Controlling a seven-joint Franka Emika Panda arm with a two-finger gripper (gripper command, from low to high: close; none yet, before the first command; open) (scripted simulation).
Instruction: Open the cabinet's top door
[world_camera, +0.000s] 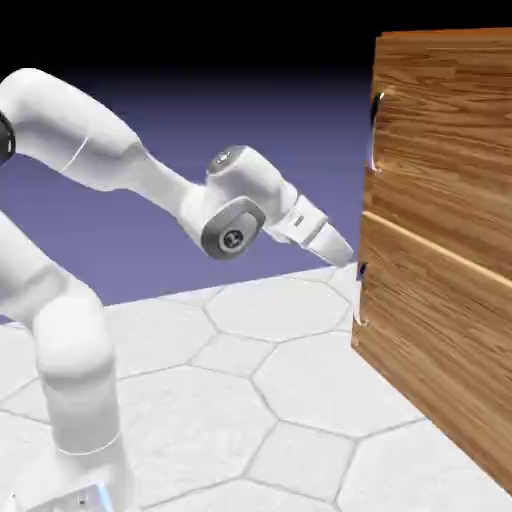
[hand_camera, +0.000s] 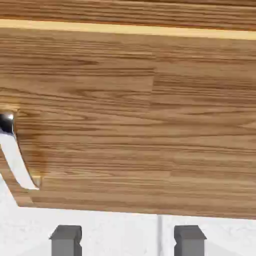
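The cabinet (world_camera: 440, 250) filled the right side of the exterior view, a tall wood-grain box rising almost to the top of the frame. Its top door (world_camera: 445, 130) was the upper panel, sitting flush and apparently closed, with a short silver handle (world_camera: 376, 130) at its left edge in the upper right of the frame. A pale seam separated it from the lower door (world_camera: 430, 350), which carried its own small handle (world_camera: 361, 300) lower down.

The gripper (world_camera: 345, 250) sat at mid-frame, just left of the cabinet, about level with that seam and well below the top handle. In the hand view its two grey fingertips (hand_camera: 65, 239) stood spread apart at the bottom edge with nothing between them, only the white tiled floor behind. Wood filled the rest, with a silver handle (hand_camera: 15, 160) at the left edge, seemingly the lower door's.

The door looked like a rigid hinged panel, likely to swing on a fixed arc rather than flex. The handle appeared smooth and thin, probably slippery, so a firm pinch across its vertical bar seemed the best hold, and the hand would need to rise first
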